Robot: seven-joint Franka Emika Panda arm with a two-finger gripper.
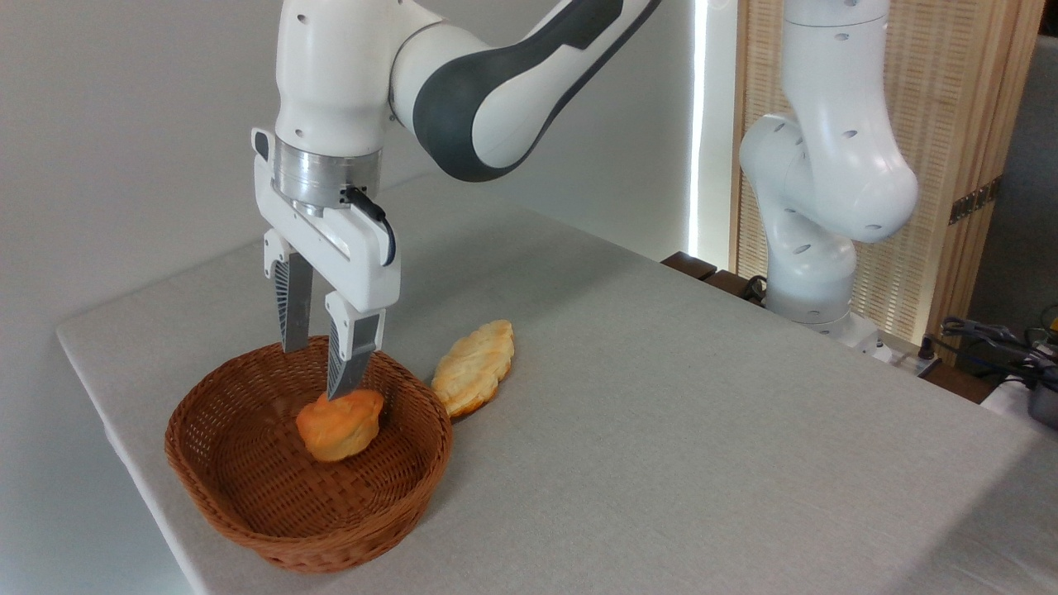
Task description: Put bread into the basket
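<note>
No readable text, labels, brands or numbers anywhere in view.

The bread (340, 424) lies in the basket (248, 504) at the tabletop's (661, 413) left front corner, below the gripper (318, 368), with a pastry (474, 368) on the tabletop just right of the basket's rim.
</note>
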